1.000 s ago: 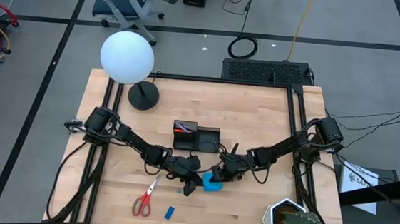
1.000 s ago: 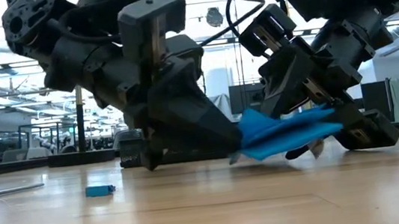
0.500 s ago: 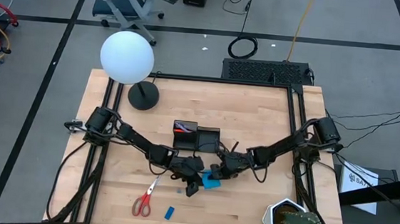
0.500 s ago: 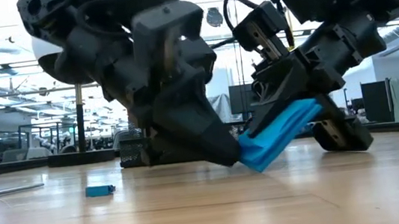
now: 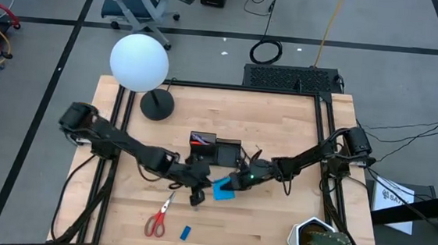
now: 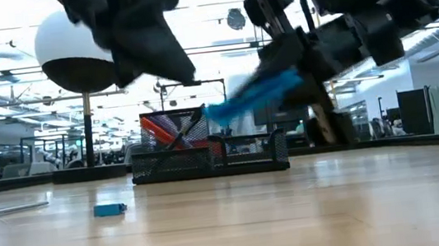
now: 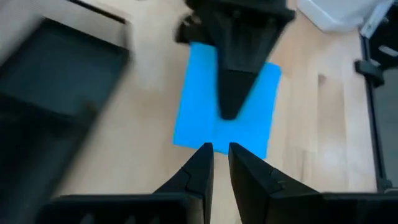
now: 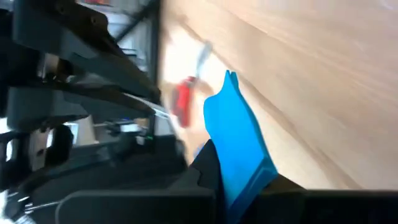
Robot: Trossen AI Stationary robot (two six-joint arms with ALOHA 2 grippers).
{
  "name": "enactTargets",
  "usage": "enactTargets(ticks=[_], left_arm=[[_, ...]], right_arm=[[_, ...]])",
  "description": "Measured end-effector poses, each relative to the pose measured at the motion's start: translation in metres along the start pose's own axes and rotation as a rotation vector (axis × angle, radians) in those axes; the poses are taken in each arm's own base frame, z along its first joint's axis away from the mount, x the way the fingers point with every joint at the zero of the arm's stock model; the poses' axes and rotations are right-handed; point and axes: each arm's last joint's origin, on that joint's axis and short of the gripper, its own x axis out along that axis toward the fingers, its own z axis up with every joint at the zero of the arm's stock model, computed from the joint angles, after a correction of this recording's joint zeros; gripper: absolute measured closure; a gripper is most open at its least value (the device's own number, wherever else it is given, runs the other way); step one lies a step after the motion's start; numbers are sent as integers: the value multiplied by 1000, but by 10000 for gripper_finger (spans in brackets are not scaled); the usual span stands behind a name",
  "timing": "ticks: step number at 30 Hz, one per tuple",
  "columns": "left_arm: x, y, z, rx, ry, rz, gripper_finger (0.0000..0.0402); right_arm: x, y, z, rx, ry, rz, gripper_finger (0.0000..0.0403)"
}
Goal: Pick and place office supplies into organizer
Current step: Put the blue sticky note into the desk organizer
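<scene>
Notepad: blue square notepad [image 5: 222,189] lifted clear of the surface, tilted, raised edge toward the right gripper, just beside the organizer.
Right gripper [image 5: 235,183]: jaws clamped on the notepad's edge.
Left gripper [image 5: 195,196]: beside the notepad, jaws nearly closed, holding nothing.

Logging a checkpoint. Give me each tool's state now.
Left tool: shut, holding nothing.
Right tool: shut on the blue notepad, lifted off the table.
</scene>
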Motion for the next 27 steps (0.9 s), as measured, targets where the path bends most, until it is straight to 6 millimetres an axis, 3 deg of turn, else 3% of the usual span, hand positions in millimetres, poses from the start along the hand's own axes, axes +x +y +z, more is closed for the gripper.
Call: enactTargets(ticks=[5,10,20,27], left_arm=[[-41,4,12,-5,-87,82,346],[-67,8,19,-19,-153,127,346],[-77,9,15,-21,-130,142,346],[-79,3,9,-1,-121,143,346]], right_arm=[[-3,11,15,-20,-53,117,401],[-6,12,32,-20,-107,134,401],[-23,15,71,-30,-158,151,401],[-49,29,81,-68,-186,58,401]])
